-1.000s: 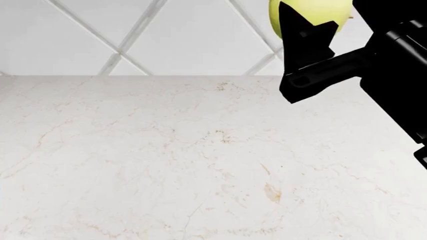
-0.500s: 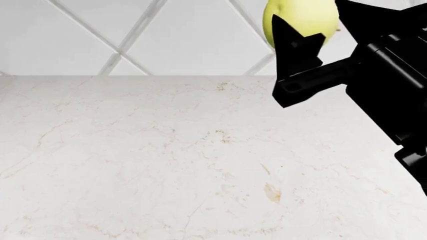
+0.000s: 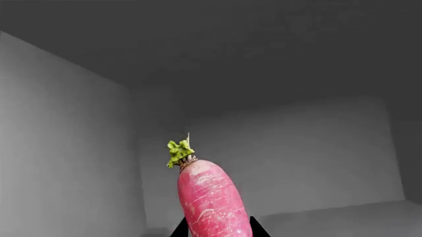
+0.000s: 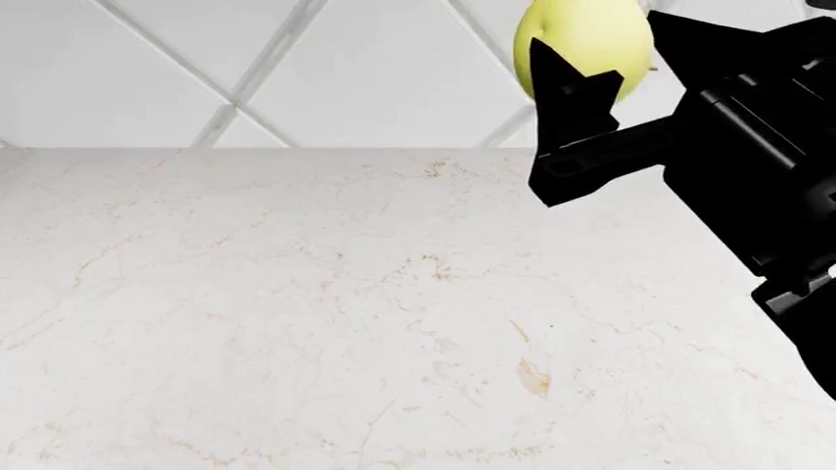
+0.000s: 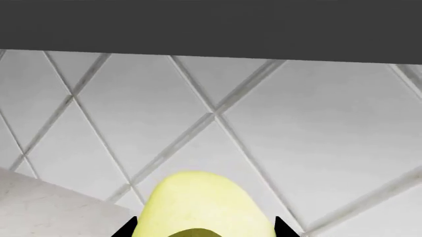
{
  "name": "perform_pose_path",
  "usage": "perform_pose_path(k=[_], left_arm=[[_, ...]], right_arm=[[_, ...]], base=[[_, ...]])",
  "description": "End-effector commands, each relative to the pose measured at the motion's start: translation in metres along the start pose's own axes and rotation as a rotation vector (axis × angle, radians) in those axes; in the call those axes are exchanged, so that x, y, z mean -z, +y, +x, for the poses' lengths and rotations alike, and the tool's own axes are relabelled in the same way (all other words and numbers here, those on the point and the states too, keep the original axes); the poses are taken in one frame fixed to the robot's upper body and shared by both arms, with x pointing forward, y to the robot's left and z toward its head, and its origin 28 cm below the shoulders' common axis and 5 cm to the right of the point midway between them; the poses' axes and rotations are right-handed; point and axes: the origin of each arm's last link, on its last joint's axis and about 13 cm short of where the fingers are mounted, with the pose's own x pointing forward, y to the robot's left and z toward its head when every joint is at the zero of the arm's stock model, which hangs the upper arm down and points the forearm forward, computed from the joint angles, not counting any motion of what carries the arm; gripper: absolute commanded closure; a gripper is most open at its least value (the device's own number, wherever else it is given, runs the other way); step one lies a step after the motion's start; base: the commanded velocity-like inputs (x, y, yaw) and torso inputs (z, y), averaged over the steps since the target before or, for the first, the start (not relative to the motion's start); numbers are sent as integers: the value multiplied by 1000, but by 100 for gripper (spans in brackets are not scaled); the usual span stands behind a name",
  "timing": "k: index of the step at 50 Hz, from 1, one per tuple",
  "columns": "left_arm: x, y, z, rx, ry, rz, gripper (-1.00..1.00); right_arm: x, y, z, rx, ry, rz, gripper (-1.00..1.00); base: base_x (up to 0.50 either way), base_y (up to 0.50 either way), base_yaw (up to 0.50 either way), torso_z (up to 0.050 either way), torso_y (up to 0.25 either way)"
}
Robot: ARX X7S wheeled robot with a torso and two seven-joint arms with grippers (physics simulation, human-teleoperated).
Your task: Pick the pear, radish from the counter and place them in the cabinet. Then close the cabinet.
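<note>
My right gripper [image 4: 614,54] is shut on the yellow-green pear [image 4: 584,39] and holds it high above the back edge of the white marble counter [image 4: 327,313], in front of the tiled wall. In the right wrist view the pear [image 5: 201,205] sits between the two black fingertips [image 5: 125,229]. My left gripper [image 3: 214,232] is shut on the pink-red radish [image 3: 211,200], green top pointing away, inside a grey cabinet [image 3: 297,148]. The left gripper is out of the head view.
A white wall of diagonal tiles [image 4: 261,69] rises behind the counter. In the right wrist view a dark underside of the cabinet [image 5: 211,24] runs above the tiles. The cabinet's grey side wall [image 3: 59,148] stands beside the radish.
My right arm has moved left and a little down with the pear in it. The pear now shows more fully at the top edge of the head view.
</note>
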Motion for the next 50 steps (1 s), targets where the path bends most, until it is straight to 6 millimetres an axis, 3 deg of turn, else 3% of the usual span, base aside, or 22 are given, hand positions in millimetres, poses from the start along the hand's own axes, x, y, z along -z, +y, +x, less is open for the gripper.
perform_pose_path(k=[1, 24, 25, 40, 50], left_arm=[[16, -7, 6, -3, 62, 5, 100], [34, -6, 11, -49, 102, 54, 100], [34, -6, 11, -50, 100, 57, -100], [31, -6, 10, -45, 91, 66, -100], [10, 1, 5, -33, 20, 21, -100]], right_arm=[[0, -1, -1, 12, 2, -13, 100], [2, -1, -4, 19, 1, -11, 100], [2, -1, -4, 19, 2, -11, 100], [3, -1, -5, 19, 1, -9, 100], [2, 1, -6, 16, -3, -10, 100]], base=[[0, 0, 0, 0, 0], [0, 0, 0, 0, 0], [0, 0, 0, 0, 0], [0, 0, 0, 0, 0], [0, 0, 0, 0, 1]])
